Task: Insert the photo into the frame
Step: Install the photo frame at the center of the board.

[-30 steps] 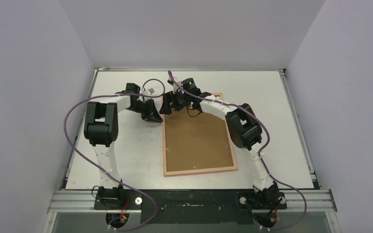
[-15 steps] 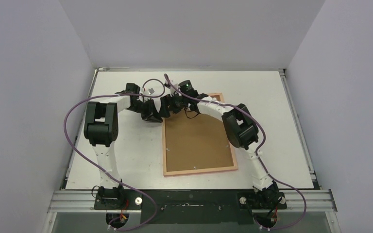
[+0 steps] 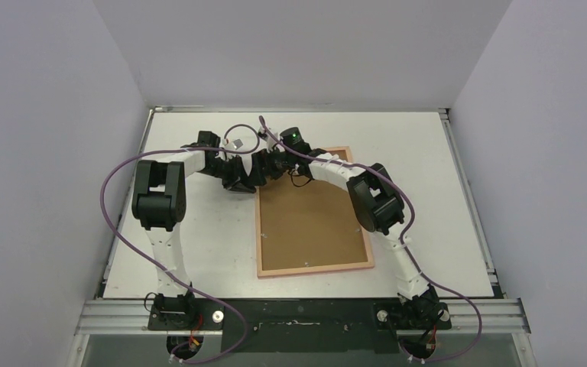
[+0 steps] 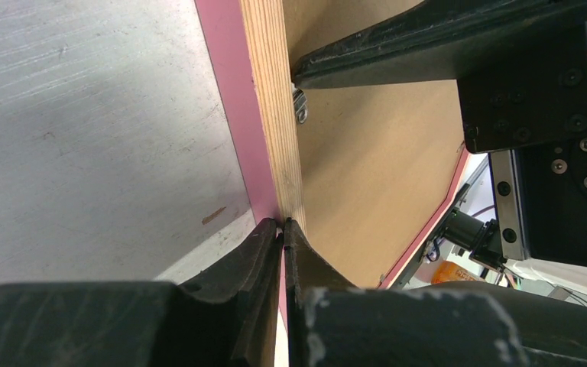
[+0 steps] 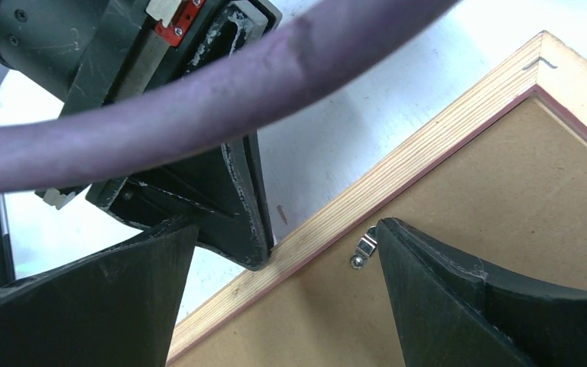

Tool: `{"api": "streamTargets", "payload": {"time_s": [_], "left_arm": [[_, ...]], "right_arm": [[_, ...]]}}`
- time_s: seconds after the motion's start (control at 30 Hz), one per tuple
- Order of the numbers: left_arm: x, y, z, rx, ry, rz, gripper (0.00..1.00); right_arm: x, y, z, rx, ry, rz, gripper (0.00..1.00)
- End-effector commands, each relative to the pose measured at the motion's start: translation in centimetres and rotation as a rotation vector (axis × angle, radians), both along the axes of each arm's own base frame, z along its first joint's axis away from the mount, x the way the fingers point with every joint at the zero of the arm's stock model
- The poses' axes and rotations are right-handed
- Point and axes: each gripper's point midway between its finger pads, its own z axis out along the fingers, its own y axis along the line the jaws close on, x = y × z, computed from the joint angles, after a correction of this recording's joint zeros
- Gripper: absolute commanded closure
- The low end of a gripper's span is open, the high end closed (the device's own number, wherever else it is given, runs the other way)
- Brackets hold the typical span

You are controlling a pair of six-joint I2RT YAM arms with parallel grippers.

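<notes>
beside the right gripper (image 5: 287, 228), wide open and empty, the left gripper (image 4: 283, 223) is closed, tips touching the frame (image 5: 443, 138).

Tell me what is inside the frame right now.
A brown backing board fills the frame, which lies back side up, with a small metal clip at its rail. No photo shows; anything beneath the board is covered.

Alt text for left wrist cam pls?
Shut left gripper with its tips at the outer edge of the frame, pale wood rail with a pink side. Brown backing board fills the frame, a metal clip by the rail.
</notes>
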Motion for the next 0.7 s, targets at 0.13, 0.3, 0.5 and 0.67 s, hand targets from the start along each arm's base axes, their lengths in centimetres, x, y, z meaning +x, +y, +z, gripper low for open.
{"api": "streamTargets", "payload": {"time_s": [0.13,0.3,0.5,0.67], "left_arm": [[0.7,0.4,-0.8,0.019,-0.017,-0.004,0.96],[0.7,0.3,-0.6,0.018,-0.021,-0.005,0.96],[0.7,0.3,-0.6,0.016,-0.023,-0.004,0.96],[0.8,0.3,-0.2,0.014,-0.031,-0.005,0.96]], "right_arm": [[-0.6,1.2,1.6,0.098,0.030,0.045,0.09],[-0.6,1.0,1.7,0.117,0.056,0.044,0.09],[-0.6,0.8,2.9,0.147,0.044,0.043,0.09],[0.9,-0.7,4.9,0.224,0.020,-0.008,0.10]]}}
